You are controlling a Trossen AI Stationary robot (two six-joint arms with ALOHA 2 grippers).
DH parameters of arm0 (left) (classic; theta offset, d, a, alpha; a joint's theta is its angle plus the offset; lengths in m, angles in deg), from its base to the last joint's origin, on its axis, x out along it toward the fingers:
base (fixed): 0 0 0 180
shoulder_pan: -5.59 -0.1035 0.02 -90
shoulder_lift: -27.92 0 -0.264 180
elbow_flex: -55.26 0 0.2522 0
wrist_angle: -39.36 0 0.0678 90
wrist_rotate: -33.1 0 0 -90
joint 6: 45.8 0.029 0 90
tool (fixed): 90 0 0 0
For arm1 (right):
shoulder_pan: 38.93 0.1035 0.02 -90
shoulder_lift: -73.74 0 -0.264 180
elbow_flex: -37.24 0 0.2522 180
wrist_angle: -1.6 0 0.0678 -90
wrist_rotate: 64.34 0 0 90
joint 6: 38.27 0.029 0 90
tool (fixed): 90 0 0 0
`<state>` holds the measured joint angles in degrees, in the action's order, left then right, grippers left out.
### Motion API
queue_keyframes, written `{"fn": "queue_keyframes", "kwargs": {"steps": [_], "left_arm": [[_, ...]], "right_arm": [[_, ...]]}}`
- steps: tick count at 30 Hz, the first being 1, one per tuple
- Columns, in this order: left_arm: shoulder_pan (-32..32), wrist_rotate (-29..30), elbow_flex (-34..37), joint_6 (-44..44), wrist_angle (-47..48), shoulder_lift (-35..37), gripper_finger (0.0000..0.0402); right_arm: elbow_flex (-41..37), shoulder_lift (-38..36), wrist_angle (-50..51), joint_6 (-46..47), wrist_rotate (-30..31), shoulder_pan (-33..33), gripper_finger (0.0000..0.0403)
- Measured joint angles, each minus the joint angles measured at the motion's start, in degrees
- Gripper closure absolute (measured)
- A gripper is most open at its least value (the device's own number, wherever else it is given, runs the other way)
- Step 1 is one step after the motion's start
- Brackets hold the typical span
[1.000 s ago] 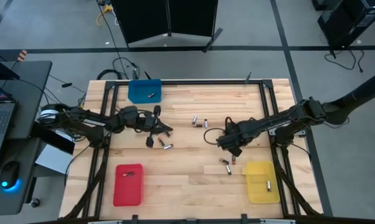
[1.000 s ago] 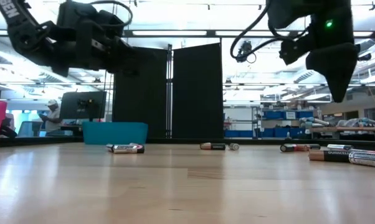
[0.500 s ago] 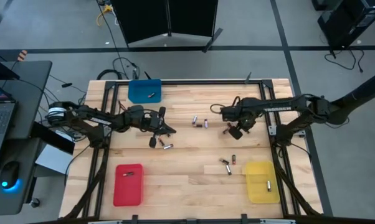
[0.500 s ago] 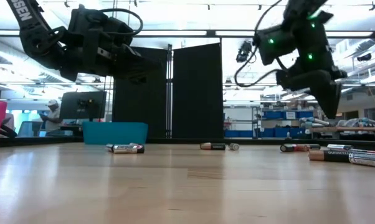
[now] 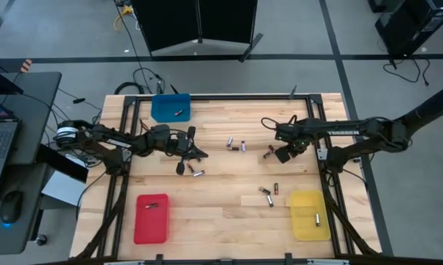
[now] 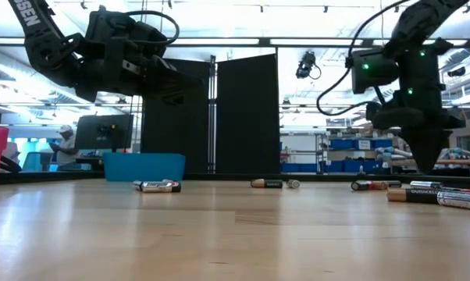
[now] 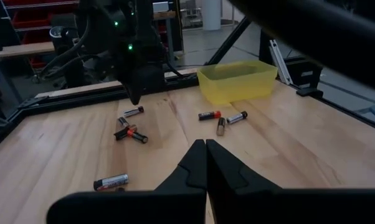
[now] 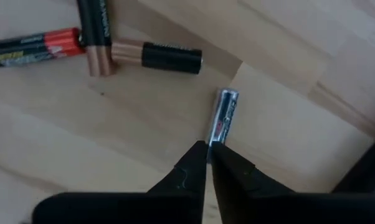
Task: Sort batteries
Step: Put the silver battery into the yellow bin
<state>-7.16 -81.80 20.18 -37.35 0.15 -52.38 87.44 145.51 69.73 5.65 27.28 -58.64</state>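
Loose batteries lie flat on the wooden table: three mid-table, a cluster (image 5: 268, 196) by the yellow tray (image 5: 310, 215), a few near my left gripper. My right gripper (image 5: 274, 153) points down just above a small silver battery (image 8: 223, 118); its fingertips (image 8: 208, 147) stand almost together, a thin slit between them. In the left wrist view that gripper (image 7: 136, 99) hangs clear of this battery (image 7: 132, 112). My left gripper (image 5: 197, 154) hangs level over the table, shut and holding nothing.
A blue tray (image 5: 170, 107) at the far left, a red tray (image 5: 151, 218) at the near left and the yellow tray at the near right each hold a battery. Three larger batteries (image 8: 94, 37) lie close beside the silver one. Black frame rails (image 5: 321, 147) border the table.
My right gripper has left the batteries beside the yellow tray and gone toward the table's far edge. It has sunk lower and tipped until it points down over the silver battery. No battery has moved.
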Motion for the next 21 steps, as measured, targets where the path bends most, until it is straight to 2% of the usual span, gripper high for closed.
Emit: {"fn": "queue_keyframes", "kwargs": {"steps": [11, 21], "left_arm": [[0.0, 0.2, 0.0, -1.2, 0.0, 0.0, 0.0398], [0.0, 0.2, 0.0, -1.1, 0.2, 0.0, 0.0398]], "right_arm": [[-1.9, 0.2, -3.6, 1.0, 1.1, -1.9, 0.0282], [-2.0, 0.2, -5.6, 1.0, 1.8, -1.9, 0.0279]]}}
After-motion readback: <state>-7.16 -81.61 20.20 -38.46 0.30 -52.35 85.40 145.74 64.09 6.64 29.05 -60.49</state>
